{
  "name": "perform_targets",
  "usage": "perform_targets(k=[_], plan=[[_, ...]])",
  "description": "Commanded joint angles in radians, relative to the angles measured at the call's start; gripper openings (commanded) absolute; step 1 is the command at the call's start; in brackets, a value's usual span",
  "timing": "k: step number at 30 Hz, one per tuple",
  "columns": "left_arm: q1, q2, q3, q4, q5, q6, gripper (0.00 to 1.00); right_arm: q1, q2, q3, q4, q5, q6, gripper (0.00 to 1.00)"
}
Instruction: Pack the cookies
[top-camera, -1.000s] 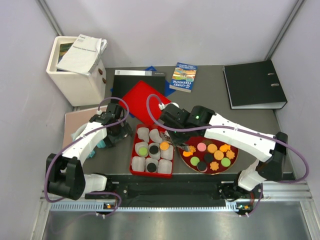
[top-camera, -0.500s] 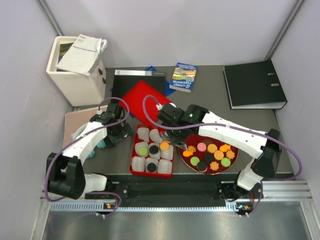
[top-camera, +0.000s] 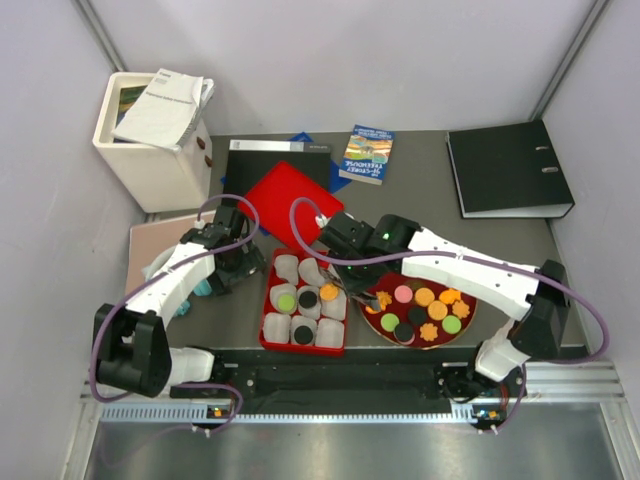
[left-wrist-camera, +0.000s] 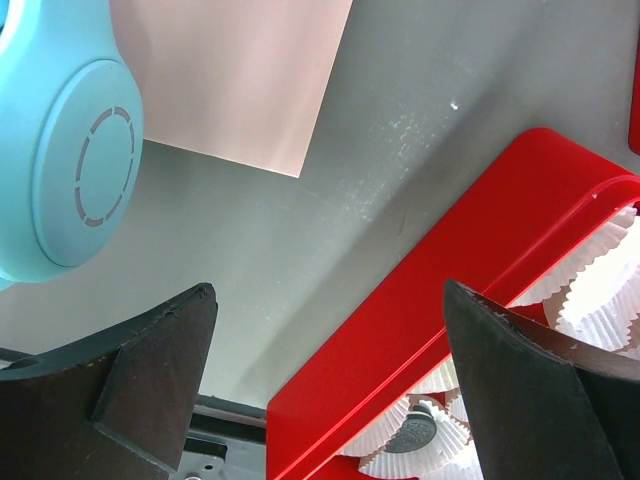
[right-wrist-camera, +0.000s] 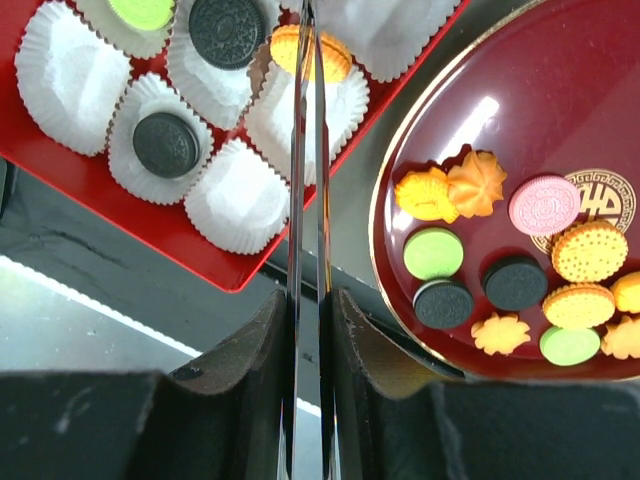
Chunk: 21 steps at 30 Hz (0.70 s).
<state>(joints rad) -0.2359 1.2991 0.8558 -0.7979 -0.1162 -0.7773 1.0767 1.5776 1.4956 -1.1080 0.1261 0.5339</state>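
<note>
The right gripper (right-wrist-camera: 307, 300) was clamped on a pair of thin metal tweezers (right-wrist-camera: 305, 150), 1 finger pressed against each blade. The blades lay together and ran straight up the wrist view. They crossed in front of an orange round cookie (right-wrist-camera: 337, 55) lying in a white paper liner (right-wrist-camera: 345, 110) of the red tray (right-wrist-camera: 70, 150). The tips left the top edge of that view, so whether they carried anything could not be told.

4 cookies lay in the tray's liners: that orange one, a green cookie (top-camera: 286, 300) and 2 black cookies (right-wrist-camera: 165, 145), each in its own liner. The remaining cookies (right-wrist-camera: 433, 253) lay on the dark red plate (right-wrist-camera: 560, 90) just right of the tray. They were green, black, pink and orange discs, along with orange flower shapes. The plate and the tray were near each other, with a strip of grey table (left-wrist-camera: 300, 250) between them.

The left gripper (left-wrist-camera: 328, 300) had its 2 fingers spread wide apart with nothing between them. It stood over the table just beside the tray's left wall. A light blue rounded object (left-wrist-camera: 70, 150) lay to its far side, partly on a pale pink sheet (left-wrist-camera: 240, 70).

Behind the tray lay a red lid (top-camera: 285, 205). Farther back were a white box (top-camera: 150, 160) of papers, a small book (top-camera: 366, 153) and a black binder (top-camera: 510, 168).
</note>
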Motion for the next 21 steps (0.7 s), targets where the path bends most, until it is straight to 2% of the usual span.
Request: perform_targets(k=[1,16,21], plan=[[0.004,-0.001,0.006,0.025,0.0,0.007,0.99,-0.006,-0.079,-0.014,-0.003,-0.019,0.011,0.17],[0.004,0.002,0.009,0.029,0.007,0.004,0.99,0.032,-0.143,-0.034,-0.038,0.009,0.018,0.17],[0.004,-0.001,0.008,0.028,0.01,0.003,0.99,0.032,-0.114,0.028,-0.009,0.037,0.026,0.17]])
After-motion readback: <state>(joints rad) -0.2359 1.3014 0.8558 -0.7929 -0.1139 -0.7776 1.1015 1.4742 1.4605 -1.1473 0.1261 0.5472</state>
